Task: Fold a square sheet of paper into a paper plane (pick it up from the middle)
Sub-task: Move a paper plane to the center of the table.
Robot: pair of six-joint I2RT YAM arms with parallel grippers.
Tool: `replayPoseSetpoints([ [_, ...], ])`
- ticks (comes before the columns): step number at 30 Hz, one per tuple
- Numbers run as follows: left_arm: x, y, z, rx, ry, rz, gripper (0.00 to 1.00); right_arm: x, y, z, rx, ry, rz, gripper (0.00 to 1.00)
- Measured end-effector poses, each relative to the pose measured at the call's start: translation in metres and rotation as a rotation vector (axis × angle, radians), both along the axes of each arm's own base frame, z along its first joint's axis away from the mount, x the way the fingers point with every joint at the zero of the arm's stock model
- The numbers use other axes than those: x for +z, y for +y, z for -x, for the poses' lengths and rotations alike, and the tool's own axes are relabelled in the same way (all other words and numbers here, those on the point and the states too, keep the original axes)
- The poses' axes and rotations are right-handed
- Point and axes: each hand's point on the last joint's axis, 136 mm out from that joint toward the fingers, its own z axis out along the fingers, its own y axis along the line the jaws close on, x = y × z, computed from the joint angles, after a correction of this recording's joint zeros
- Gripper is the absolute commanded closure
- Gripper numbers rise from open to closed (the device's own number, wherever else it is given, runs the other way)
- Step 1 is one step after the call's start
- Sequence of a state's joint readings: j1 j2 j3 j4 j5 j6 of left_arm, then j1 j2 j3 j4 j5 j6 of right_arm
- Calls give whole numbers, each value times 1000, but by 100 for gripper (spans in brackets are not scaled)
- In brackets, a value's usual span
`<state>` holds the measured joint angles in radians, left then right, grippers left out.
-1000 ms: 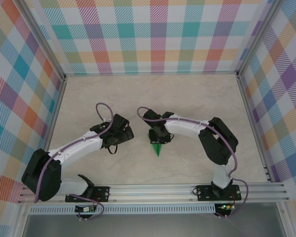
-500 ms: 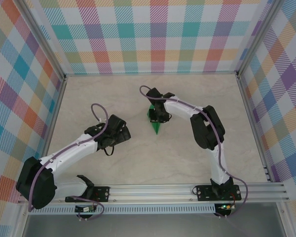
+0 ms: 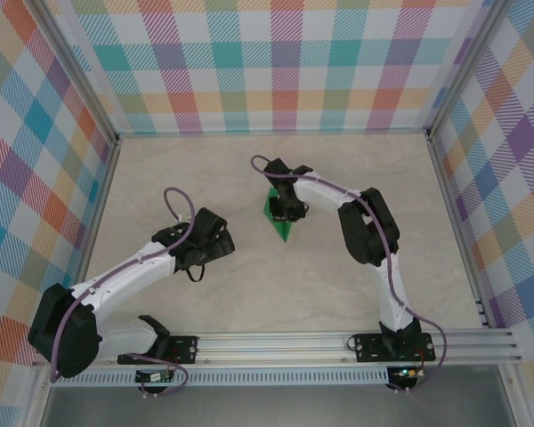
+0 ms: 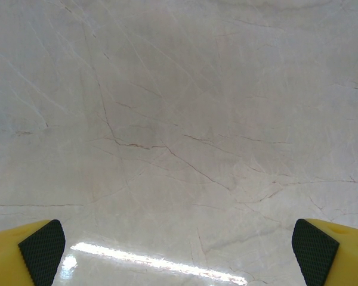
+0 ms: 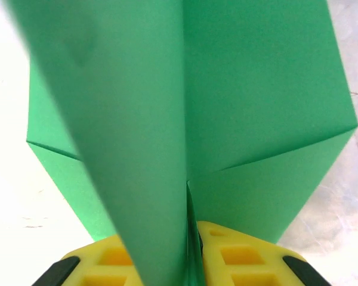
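Note:
The paper plane (image 3: 279, 221) is a small bright-green pointed dart in the middle of the table, its tip toward the near edge. My right gripper (image 3: 286, 205) is at its far end, shut on the central fold. In the right wrist view the green wings (image 5: 238, 89) spread wide above the yellow fingers (image 5: 238, 259), and the crease runs down between them at my right gripper (image 5: 191, 253). My left gripper (image 3: 215, 245) sits left of the plane, apart from it, open over bare table. Its fingertips (image 4: 43, 250) stand far apart around my left gripper (image 4: 179, 253).
The marble-look table (image 3: 338, 294) is boxed in by plaid walls (image 3: 276, 62) at the back and both sides. An aluminium rail (image 3: 276, 342) carrying the arm bases runs along the near edge. Bare tabletop (image 4: 179, 119) lies under the left gripper.
The right arm carried the plane away from the near edge toward the back of the table, then nearly stopped. The left arm drew back a little to the left, still open.

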<state>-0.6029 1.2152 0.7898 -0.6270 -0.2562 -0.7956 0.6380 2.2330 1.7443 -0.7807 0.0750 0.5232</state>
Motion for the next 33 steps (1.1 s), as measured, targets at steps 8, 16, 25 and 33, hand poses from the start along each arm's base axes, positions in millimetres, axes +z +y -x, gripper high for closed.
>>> replayPoseSetpoints([
  [8,1,3,-1,1,-3,-18,0,5,2,-1,-10,-1,-9,69],
  [16,48,13,-29,33,-117,-73,0,110,-2,-11,-51,-203,-106,25],
  [25,98,54,-67,102,-308,-233,0,241,-118,13,-241,-664,-40,0],
  [33,94,123,-80,273,-385,-438,0,168,-257,39,-455,-727,267,0],
])
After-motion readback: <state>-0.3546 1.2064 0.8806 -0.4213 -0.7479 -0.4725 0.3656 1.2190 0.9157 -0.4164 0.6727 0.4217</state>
